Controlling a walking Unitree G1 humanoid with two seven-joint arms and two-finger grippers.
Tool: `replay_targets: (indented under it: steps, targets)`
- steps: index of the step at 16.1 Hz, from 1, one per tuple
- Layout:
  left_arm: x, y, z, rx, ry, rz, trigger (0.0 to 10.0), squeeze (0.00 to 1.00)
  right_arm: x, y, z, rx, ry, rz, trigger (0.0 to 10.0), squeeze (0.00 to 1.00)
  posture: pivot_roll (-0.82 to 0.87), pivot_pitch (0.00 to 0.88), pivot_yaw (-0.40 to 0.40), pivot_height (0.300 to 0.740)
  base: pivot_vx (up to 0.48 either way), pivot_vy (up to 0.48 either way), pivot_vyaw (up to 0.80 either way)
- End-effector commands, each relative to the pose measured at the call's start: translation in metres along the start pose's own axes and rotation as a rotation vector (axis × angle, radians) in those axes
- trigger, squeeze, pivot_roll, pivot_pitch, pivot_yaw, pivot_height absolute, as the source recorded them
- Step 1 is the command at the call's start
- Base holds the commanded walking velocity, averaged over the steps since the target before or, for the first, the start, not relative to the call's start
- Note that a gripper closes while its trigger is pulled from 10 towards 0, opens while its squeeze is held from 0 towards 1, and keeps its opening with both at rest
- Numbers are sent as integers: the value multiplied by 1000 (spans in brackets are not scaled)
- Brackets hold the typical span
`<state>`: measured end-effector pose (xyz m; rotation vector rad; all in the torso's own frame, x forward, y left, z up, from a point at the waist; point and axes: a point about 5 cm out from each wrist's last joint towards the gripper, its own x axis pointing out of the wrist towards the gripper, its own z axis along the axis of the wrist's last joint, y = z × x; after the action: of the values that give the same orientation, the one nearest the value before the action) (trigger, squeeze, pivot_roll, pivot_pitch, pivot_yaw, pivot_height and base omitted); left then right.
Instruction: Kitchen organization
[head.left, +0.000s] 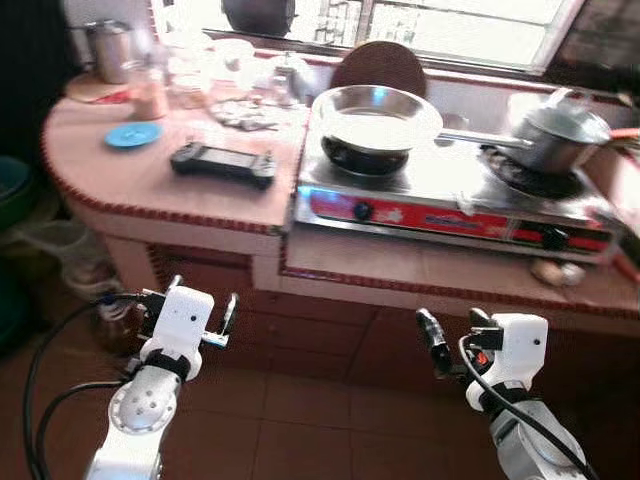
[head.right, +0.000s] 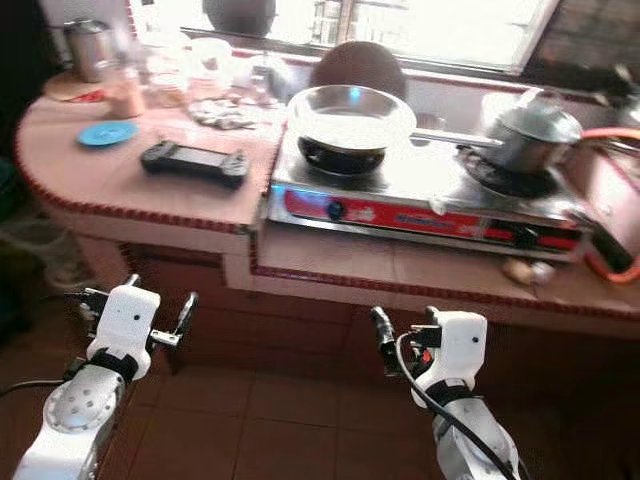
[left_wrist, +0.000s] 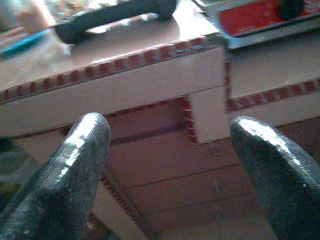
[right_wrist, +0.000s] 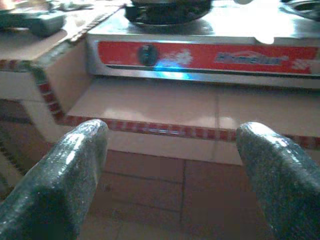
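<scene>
Kitchen counter (head.left: 200, 195), pink-topped with a red-and-white tiled edge, runs across the scene under a bright window. On its left part lie a black handheld game controller (head.left: 222, 162) and, nearer the wall, a small blue lid (head.left: 133, 134); jars and containers (head.left: 165, 80), blurred by glare, crowd the back corner. To the right stands a two-burner gas stove (head.left: 450, 195) with a red front panel and black knobs. A wide steel pan (head.left: 376, 112) sits on its left burner, its long handle reaching toward a lidded saucepan (head.left: 555, 135) on the right burner. A round dark board (head.left: 378, 66) leans against the wall behind the pan.

Both arms are held low in front of the counter, above the brown tiled floor (head.left: 300, 420). Left gripper (head.left: 200, 318) hangs below the controller's stretch of counter, fingers spread apart and holding nothing. Right gripper (head.left: 457, 335) hangs below the stove, fingers likewise parted and empty
</scene>
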<state>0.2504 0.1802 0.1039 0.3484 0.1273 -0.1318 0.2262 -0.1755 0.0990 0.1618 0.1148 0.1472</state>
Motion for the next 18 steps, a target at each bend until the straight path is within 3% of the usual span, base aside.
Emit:
replay_targets:
  steps: [1,5,8,12,15,18]
  targets:
    - [0,-1,7,0,-16,-25,10000,0,-2,-8,-1,-10,1,-41,10000,0,192,0,-65,740,0,0,-763]
    - [5,2,17,32,-43,-35,10000,0,5,-15,5,-11,-39,-85,10000,0,172,0,-39,740,0,0,-769]
    - [3,-14,8,4,-17,-102,10000,0,4,-14,1,4,-39,-101,10000,0,159,0,-54,740,0,0,-767]
    - [7,-26,9,6,-37,-141,10000,0,-7,-16,-9,25,-24,-151,10000,0,158,0,-77,740,0,0,0]
    - [16,-34,13,-15,-52,-196,10000,0,-8,-21,-2,-10,-57,-181,10000,0,65,0,-25,740,0,0,0]
    - [31,-55,19,-18,-89,-306,10000,0,-27,-34,7,-39,-92,-279,10000,0,-24,0,19,740,0,0,0]
